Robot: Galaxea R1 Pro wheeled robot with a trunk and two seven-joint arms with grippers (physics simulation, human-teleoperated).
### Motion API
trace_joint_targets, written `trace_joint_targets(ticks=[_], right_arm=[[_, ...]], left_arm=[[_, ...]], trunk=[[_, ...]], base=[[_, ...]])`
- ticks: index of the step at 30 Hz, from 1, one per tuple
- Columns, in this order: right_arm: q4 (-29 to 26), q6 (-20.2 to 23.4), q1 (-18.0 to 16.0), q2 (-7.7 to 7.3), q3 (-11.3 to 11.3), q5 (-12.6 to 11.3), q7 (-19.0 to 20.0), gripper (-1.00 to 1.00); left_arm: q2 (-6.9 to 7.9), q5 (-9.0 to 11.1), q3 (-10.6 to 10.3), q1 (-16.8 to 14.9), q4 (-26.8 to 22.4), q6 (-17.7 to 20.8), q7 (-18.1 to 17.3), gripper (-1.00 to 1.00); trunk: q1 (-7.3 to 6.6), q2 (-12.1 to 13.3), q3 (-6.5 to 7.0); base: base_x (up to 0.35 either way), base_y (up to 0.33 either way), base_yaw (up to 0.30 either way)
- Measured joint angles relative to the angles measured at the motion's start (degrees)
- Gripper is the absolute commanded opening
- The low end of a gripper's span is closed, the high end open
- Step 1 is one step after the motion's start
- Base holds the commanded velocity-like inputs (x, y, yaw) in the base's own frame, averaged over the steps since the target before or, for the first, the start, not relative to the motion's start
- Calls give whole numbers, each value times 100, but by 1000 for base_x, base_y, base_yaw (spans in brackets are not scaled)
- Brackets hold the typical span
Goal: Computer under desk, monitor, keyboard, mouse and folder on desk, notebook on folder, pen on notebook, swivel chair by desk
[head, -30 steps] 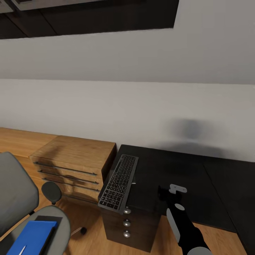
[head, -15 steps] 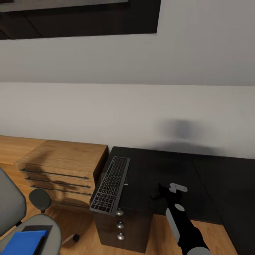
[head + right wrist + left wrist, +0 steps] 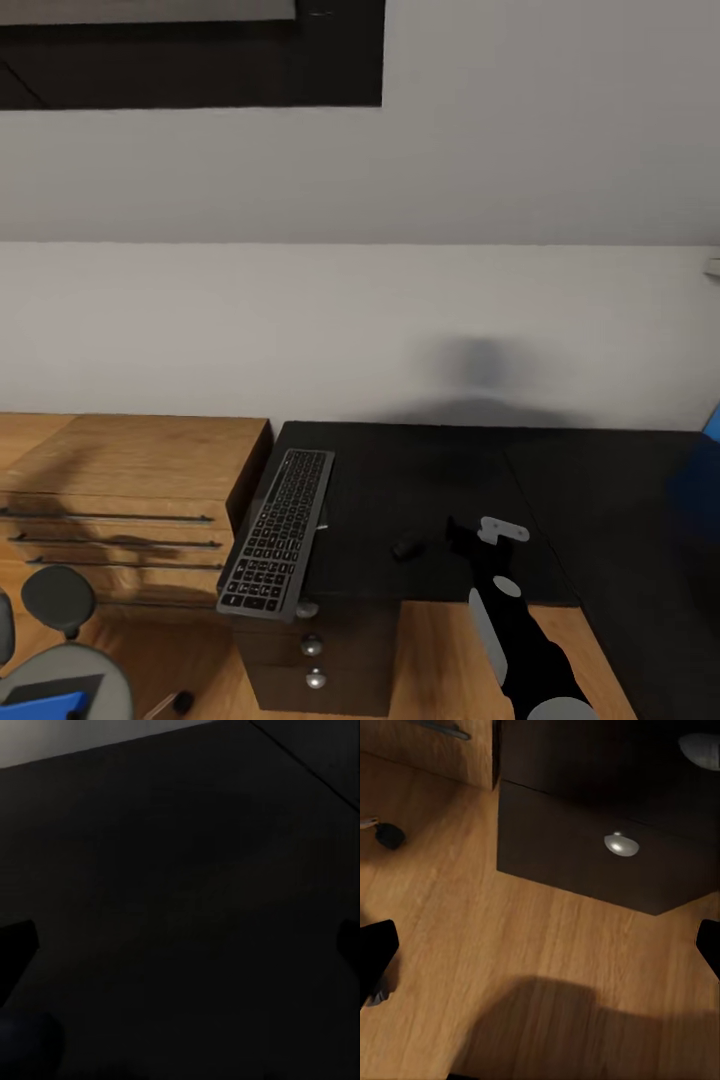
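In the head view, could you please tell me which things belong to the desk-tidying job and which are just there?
Job:
- desk
- keyboard, overhanging the desk's front edge
- mouse, on the desk
- folder on the swivel chair
- right gripper over the desk

Just there:
- wood cabinet
- skylight

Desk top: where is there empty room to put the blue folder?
The desk is bare between the keyboard at its left edge and the blue panel at the far right, mostly behind the right gripper. It is busier near the front, where the small mouse lies beside the gripper.
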Motion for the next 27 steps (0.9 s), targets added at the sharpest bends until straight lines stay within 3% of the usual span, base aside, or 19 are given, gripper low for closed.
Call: trace_joint_targets(ticks=[6, 21, 27], right_arm=[[1, 2, 1, 0, 4, 0, 0, 100], [94, -3, 1, 1, 14, 7, 10, 100], [174, -12, 1, 1, 21, 8, 15, 100]], left_arm=[[0, 0, 0, 0, 0, 1, 0, 100], [0, 1, 7, 1, -2, 0, 1, 100], [2, 2, 7, 1, -2, 1, 1, 100]], trunk=[[0, 0, 31], [0, 0, 44], [3, 0, 44]], base=[[0, 0, -250], [-4, 0, -20], [-179, 0, -1]])
